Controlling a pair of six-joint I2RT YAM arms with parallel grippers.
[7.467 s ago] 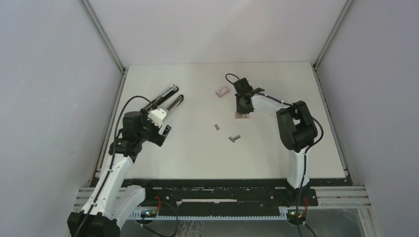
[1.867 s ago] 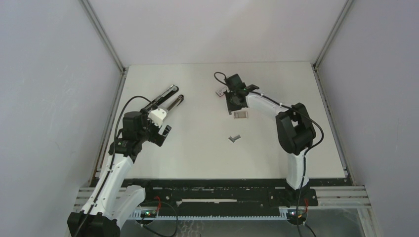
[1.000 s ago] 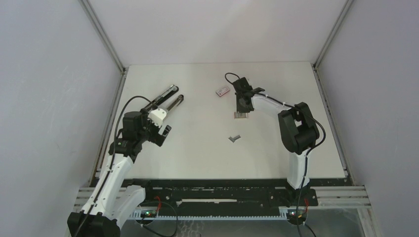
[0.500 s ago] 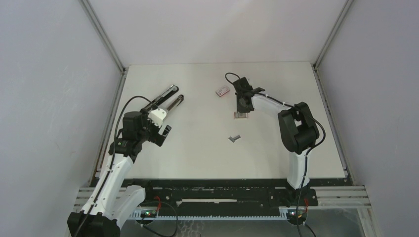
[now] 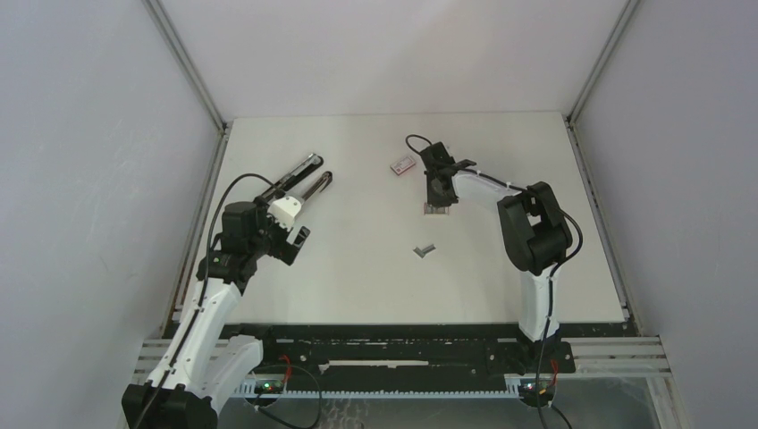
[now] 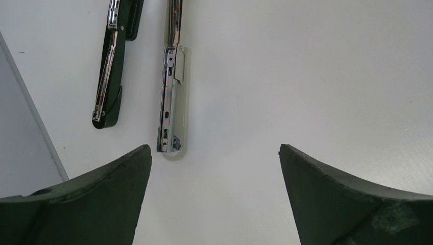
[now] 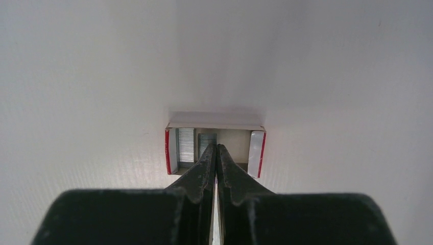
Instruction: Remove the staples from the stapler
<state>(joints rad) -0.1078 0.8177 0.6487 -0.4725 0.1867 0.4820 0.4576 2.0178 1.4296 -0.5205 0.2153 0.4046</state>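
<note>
Two staplers lie opened out at the back left as two long bars, a black one [image 6: 110, 66] and a grey one [image 6: 171, 92]. My left gripper [image 5: 286, 219] is open and empty just short of their near ends, also in the left wrist view [image 6: 212, 148]. A bent grey strip of staples [image 5: 425, 251] lies mid-table. My right gripper [image 5: 436, 195] is shut, tips [image 7: 216, 145] down in a small open red-edged box [image 7: 258, 148]. A short staple strip [image 7: 207, 138] sits right at the tips, seemingly pinched. Another strip [image 7: 186, 144] lies in the box.
A second small reddish box [image 5: 402, 164] lies just behind and left of the right gripper. The left wall rail [image 5: 201, 223] runs close beside the left arm and the staplers.
A small strip that lay left of the bent one has gone from the table. My right gripper swung left, then came back over the box and now holds still. The left arm has not moved.
</note>
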